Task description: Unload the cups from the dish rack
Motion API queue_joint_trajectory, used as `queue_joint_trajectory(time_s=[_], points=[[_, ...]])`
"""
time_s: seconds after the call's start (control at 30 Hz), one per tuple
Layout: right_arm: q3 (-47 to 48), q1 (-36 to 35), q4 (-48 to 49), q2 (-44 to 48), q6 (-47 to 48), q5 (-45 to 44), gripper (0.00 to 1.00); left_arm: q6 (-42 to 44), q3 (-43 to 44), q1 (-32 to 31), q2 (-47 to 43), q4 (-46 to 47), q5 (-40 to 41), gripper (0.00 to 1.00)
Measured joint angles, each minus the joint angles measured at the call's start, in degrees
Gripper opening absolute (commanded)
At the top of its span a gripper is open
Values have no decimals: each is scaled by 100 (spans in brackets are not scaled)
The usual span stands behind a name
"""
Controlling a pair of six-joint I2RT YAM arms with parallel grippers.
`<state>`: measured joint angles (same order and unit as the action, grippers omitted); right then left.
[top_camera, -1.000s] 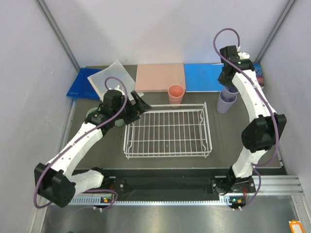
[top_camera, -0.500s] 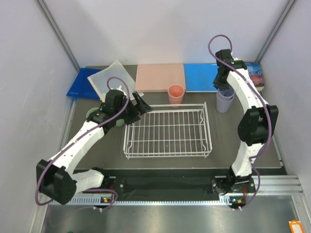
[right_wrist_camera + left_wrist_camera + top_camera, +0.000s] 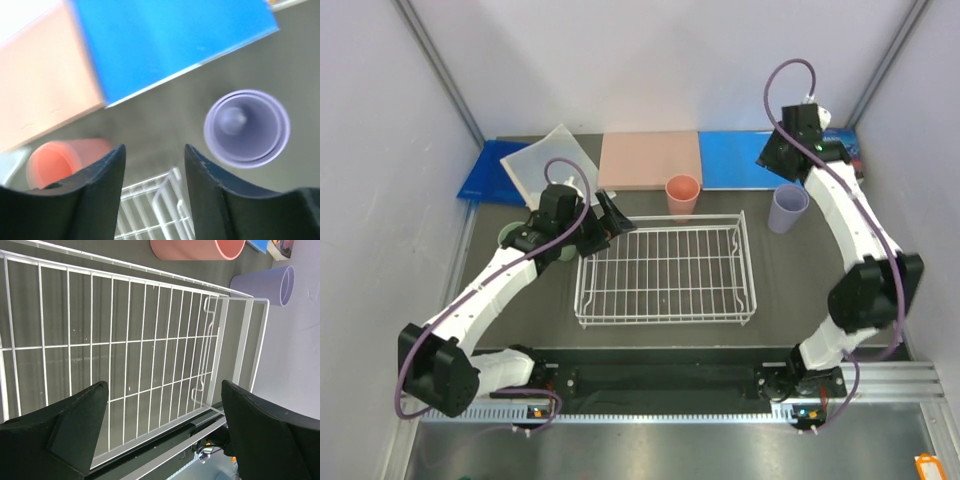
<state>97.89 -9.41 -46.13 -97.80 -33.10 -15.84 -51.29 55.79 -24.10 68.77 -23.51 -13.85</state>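
At the far right corner of the bench, two nested lavender cups are told apart only by the right wrist view. The pink cup is set by the far edge, outside the dish rack. The left gripper is spread wide, the right gripper half parted; nothing is held.

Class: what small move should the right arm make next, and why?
Probably draw the right claw back toward its base: its jaws stand apart and empty, the purple cups sit nested outside the rack, and the rack holds no cups.
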Motion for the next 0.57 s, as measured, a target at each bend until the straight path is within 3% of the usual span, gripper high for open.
queue_joint_trajectory(time_s=[0.03,0.07,0.17,0.33,0.4,0.57], points=[[-402,-20,398,404,46,210,68,31,0,0,2,-4,0,99],[-750,-24,726,807,59,391,82,74,0,0,2,-9,2,99],[-1709,-146,1720,2068,162,809,99,317,42,0,2,-94,48,99],[-2138,-1469,2918,3230,852,330,100,940,376,-2,2,-564,461,99],[-2341,-2385,3340,3403,1270,-219,100,1182,527,-4,2,-752,706,99],[-3040,-3781,3676,3410,1971,-1650,100,1788,680,-39,-70,-1088,1386,99]])
